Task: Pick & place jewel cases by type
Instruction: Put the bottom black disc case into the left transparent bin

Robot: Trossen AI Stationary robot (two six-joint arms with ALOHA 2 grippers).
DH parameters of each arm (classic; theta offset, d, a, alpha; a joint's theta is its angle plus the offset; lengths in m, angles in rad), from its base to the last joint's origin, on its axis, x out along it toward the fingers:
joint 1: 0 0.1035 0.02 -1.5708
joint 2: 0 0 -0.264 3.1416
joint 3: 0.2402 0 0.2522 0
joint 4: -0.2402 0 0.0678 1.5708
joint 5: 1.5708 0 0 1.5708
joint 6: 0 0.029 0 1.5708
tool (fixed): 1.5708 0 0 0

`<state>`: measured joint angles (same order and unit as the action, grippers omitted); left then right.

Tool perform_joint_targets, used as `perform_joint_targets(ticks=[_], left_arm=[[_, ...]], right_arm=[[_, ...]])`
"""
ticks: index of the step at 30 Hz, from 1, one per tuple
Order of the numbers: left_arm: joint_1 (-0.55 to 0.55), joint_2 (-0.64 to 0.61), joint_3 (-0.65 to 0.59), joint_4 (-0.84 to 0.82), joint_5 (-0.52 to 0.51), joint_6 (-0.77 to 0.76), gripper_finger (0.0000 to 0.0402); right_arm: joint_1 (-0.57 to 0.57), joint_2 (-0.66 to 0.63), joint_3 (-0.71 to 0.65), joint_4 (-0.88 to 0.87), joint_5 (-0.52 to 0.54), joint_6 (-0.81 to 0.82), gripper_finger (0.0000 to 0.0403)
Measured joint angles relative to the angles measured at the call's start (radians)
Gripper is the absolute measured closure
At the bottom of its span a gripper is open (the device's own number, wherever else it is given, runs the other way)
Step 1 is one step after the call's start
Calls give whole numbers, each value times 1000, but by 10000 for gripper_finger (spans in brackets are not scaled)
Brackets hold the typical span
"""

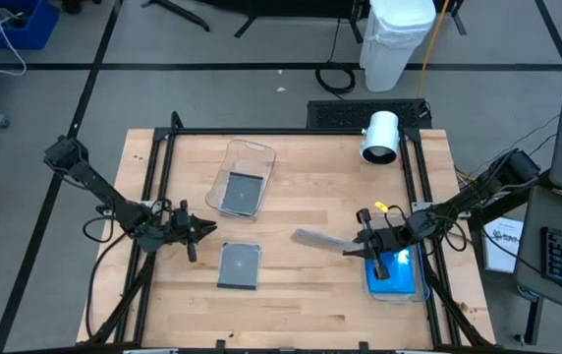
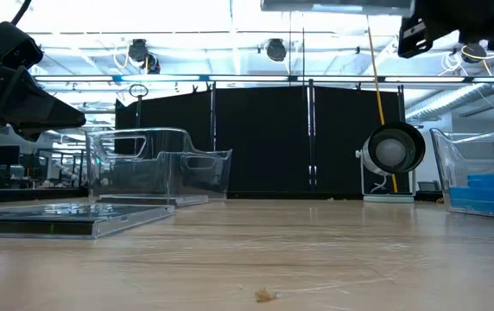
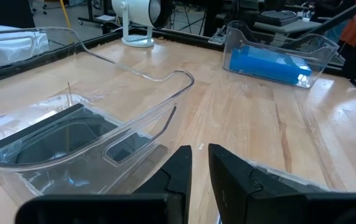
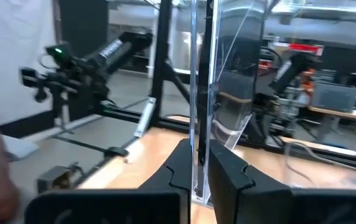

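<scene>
My right gripper (image 1: 365, 244) is shut on a grey, clear-fronted jewel case (image 1: 322, 239), held above the table beside the clear tub (image 1: 423, 285) that holds blue jewel cases (image 1: 392, 267). In the right wrist view this case (image 4: 196, 93) shows edge-on. Another grey jewel case (image 1: 239, 265) lies flat on the table. A third (image 1: 243, 194) lies in a clear tub (image 1: 247, 155) farther back. My left gripper (image 1: 202, 231) waits at the table's left, its fingers (image 3: 178, 171) a narrow gap apart with nothing between them. My right gripper pinches the jewel case by one edge (image 4: 198, 180) between its two fingers. The fingers come about level from the table's right. The case sticks out from them toward the table's left, lifted clear of the table.
A white fan (image 1: 381, 136) stands at the far edge, right of centre. A black metal frame (image 1: 163, 177) runs along the table's left, right and far sides. Bare wood (image 1: 310, 305) lies between the flat case and the blue tub.
</scene>
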<state>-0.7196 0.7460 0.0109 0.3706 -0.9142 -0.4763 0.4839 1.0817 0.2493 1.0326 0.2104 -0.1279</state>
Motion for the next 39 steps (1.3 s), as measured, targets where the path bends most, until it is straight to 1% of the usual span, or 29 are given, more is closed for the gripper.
perform_joint_targets(ticks=[7, 39], left_arm=[[0, 0, 0, 0, 0, 0, 339], [0, 0, 0, 0, 0, 0, 339]], right_arm=[[0, 0, 0, 11, -6, 38, 384], [0, 0, 0, 11, -5, 35, 384]])
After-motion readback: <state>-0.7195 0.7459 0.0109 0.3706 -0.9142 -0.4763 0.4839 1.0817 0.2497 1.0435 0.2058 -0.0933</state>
